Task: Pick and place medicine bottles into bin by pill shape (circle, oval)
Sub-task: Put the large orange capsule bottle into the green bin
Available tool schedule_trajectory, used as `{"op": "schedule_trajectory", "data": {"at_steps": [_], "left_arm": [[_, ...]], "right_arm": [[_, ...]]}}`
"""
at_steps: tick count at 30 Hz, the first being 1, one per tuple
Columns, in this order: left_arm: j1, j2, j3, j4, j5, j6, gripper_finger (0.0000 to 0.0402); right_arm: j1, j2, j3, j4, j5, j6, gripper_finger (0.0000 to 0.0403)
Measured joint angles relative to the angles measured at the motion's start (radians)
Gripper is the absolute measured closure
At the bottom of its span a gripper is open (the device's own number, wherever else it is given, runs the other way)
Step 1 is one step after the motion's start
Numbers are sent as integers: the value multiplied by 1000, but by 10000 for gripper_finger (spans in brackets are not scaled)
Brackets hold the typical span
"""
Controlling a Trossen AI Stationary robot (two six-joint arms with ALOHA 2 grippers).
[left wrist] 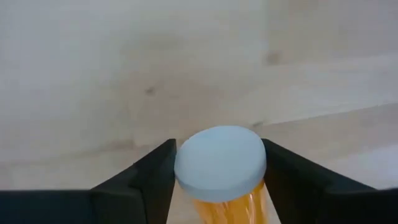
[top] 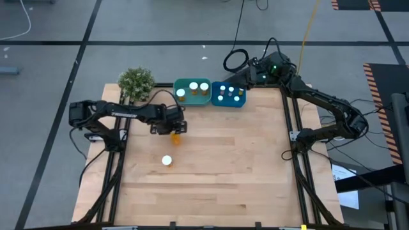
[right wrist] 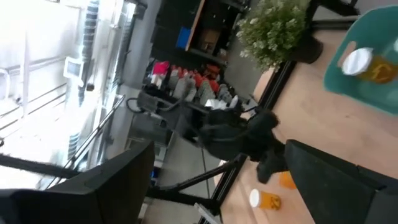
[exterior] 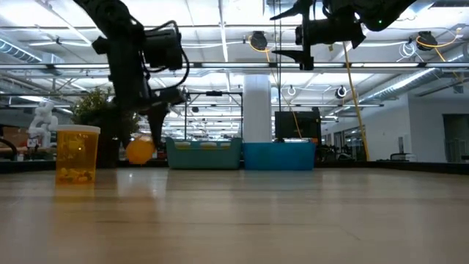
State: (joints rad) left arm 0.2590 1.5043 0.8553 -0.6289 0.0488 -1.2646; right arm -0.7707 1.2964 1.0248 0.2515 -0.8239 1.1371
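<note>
The left arm reaches across from the left edge of the surface (top: 217, 166), its elbow folded near the potted plant (top: 135, 83), and its left hand (top: 176, 131) is clamped on a medicine bottle (left wrist: 222, 171): the two dark fingers (left wrist: 152, 180) press against either side of it just under the white cap. In the low view this bottle hangs tilted, clear of the wood. A second bottle (top: 167, 160) stands upright nearer the front. More bottles sit in the green tub (top: 192, 100) and the blue tub (top: 229, 102). The right arm bends back over the far right corner, its right hand (top: 246, 78) raised beside the blue tub with fingers spread apart.
</note>
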Motion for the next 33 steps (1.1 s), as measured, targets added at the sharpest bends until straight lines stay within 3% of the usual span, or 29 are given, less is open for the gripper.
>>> {"op": "schedule_trajectory", "data": {"at_steps": [8,17,25,33], "left_arm": [[70,-138,118,59,-105,268,194],[75,-164,378,142,-98,607,193],[88,-164,569,277,-103,690,190],[88,-164,613,502,-103,694,196]], "right_arm": [[80,0,0,-2,122,-6,51],[212,0,0,6,200,-29,51],[277,0,0,83,203,-47,51],[358,-1,0,294,350,-124,51]]}}
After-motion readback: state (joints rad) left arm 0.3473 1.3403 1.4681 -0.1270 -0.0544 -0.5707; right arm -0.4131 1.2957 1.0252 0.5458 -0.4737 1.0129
